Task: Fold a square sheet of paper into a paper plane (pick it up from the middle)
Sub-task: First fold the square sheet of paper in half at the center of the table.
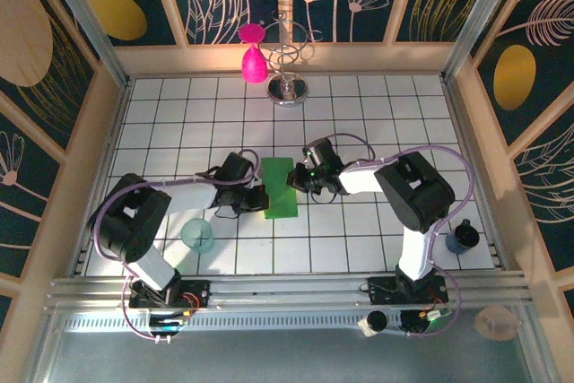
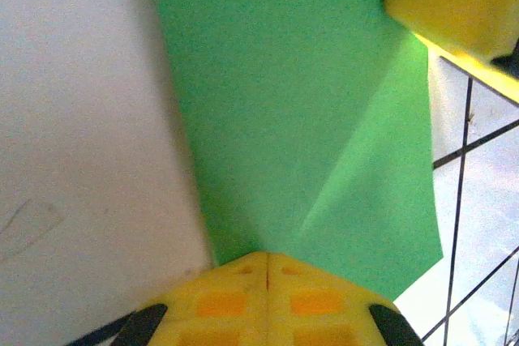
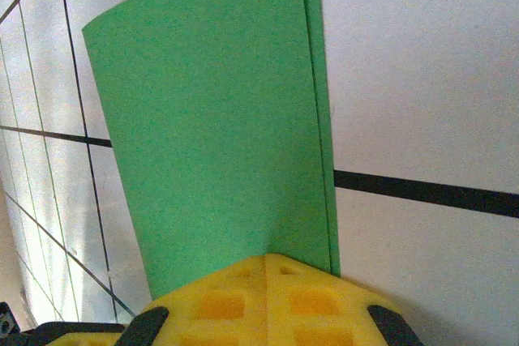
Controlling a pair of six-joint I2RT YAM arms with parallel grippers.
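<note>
Lab cell — gridded table [image 1: 377,105], patterned walls [image 1: 54,24]

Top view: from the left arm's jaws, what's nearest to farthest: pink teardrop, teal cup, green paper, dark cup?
1. green paper, under their tips, centre.
2. teal cup, near left.
3. pink teardrop, far back.
4. dark cup, far right.

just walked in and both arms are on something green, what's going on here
The two arms are folding the square sheet of paper in the middle of the tiled table. The left gripper is shut on one side of it and the right gripper is shut on the other. The sheet looks doubled over into a narrower strip, two layers showing along one edge. It has no pointed plane shape yet.
</note>
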